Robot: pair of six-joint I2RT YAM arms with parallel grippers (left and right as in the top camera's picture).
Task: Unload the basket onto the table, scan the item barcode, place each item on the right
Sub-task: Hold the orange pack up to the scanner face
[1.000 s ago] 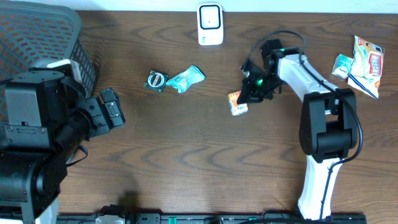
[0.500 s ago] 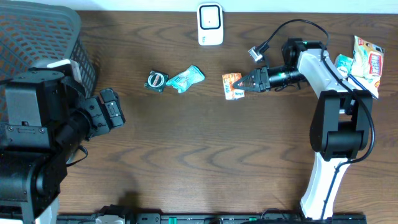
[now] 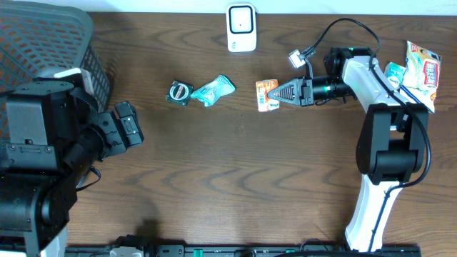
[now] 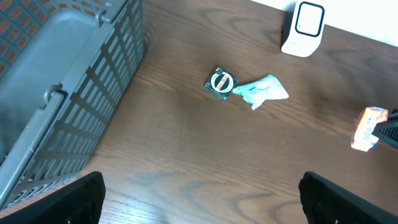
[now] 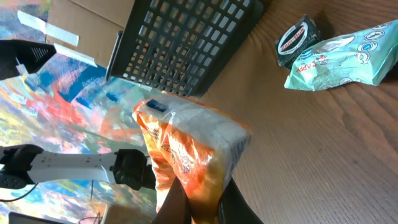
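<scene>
My right gripper [image 3: 280,94] is shut on an orange and white snack packet [image 3: 266,96], holding it off the table with the arm stretched out sideways to the left. In the right wrist view the orange packet [image 5: 186,146] is pinched at its lower edge between the two dark fingers [image 5: 176,202]. The white barcode scanner [image 3: 241,28] stands at the table's back edge, above and left of the packet. My left gripper [image 4: 200,196] hangs open over bare wood at the left side, holding nothing.
A square dark green packet [image 3: 179,93] and a teal packet [image 3: 213,89] lie left of the held packet. A grey mesh basket [image 3: 43,43] fills the back left corner. Two more packets [image 3: 419,66] lie at the far right.
The right arm lifted the orange packet off the table and turned the wrist so the gripper points left. In the last half second it barely moved. The left arm stayed still.
</scene>
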